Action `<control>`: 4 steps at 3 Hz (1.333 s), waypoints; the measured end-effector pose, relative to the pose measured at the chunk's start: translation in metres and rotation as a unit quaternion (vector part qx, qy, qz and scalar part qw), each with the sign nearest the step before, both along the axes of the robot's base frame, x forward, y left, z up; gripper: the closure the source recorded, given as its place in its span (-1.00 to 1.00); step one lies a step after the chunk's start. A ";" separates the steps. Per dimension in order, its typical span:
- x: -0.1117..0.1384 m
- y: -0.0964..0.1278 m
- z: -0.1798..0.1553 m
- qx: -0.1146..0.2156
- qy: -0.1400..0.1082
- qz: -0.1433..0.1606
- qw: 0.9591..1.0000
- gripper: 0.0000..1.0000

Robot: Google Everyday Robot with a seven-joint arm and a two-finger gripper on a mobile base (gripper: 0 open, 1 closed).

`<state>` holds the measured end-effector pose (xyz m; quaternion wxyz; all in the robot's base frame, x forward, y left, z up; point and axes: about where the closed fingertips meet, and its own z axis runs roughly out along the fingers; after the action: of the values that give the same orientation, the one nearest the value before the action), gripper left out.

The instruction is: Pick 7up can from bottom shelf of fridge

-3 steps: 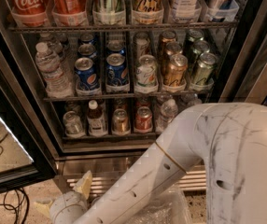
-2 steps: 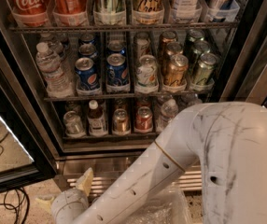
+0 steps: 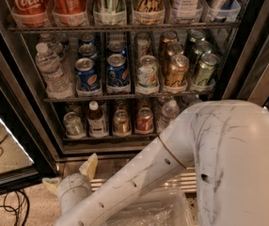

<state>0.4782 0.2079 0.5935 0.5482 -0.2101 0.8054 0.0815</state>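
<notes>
In front of the fridge (image 3: 240, 51), black-framed with wire racks, the smooth white arm (image 3: 228, 164) fills the lower right. Its tubular forearm slants down to the left. On the bottom shelf (image 3: 106, 136), a dark wire rack, the silvery cylindrical 7up can (image 3: 73, 125) stands far left, beside a small bottle (image 3: 96, 119). The gripper (image 3: 70, 175) hangs below that shelf with its pale yellow fingers (image 3: 90, 165) spread, gripping nothing.

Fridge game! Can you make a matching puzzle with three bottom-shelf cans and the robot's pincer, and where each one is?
1. 7up can
2. bronze-gold can
3. red can
4. pincer

A. just right of the bronze-gold can
B. low left, outside the fridge, by its base
C. leftmost on the bottom shelf
D. just right of the small bottle

Pairs: 1-C, 2-D, 3-A, 4-B.
</notes>
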 end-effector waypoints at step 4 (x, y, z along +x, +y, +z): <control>0.066 0.007 0.019 -0.007 -0.079 -0.012 0.997 -0.74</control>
<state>0.5442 0.2151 0.6129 0.6097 -0.2105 0.7624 0.0524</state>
